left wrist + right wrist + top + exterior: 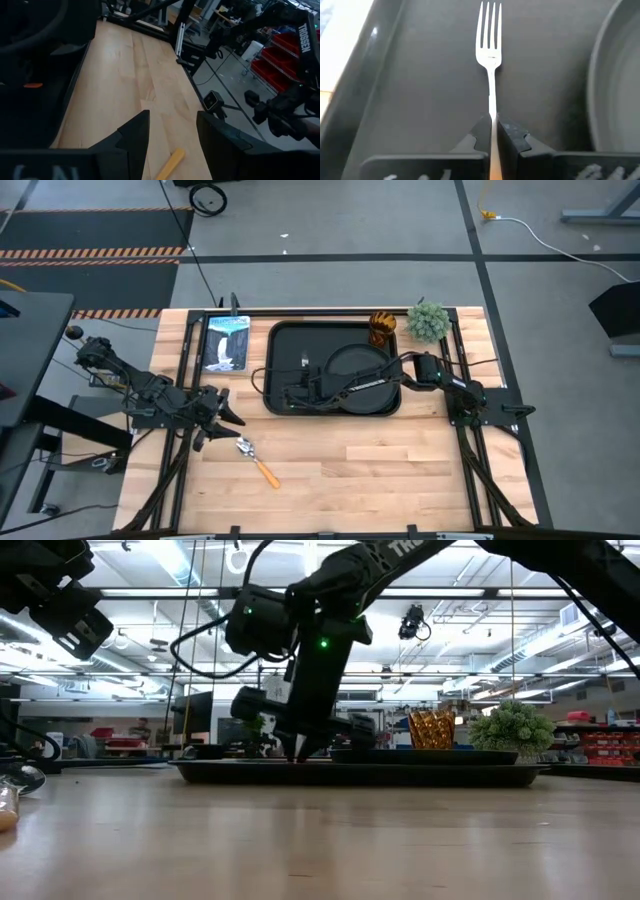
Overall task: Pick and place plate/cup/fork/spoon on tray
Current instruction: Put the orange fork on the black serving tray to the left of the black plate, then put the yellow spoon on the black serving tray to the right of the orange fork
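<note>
The black tray (283,340) lies at the table's far middle, with the round black plate (362,365) on its right half. My right gripper (493,127) is low over the tray's left half (300,753), shut on the fork (490,45). The amber cup (382,327) stands in the tray's far right corner. The spoon (255,460) lies flat on the table near the left front. My left gripper (225,420) is open and empty just left of the spoon, whose orange handle (170,165) shows below its fingers. My right gripper pinches the fork's thin silver neck (492,112) between its two fingers, where it meets the orange handle. The fingers come steeply from above and lie along the fork, with the tines (490,20) pointing away from them. The fork is flat and close to the tray floor; I cannot tell whether it rests on it.
A small green potted plant (428,320) stands at the far right, beside the cup. A blue picture card (225,342) lies left of the tray. Bare wood table (380,470) stretches in front of the tray.
</note>
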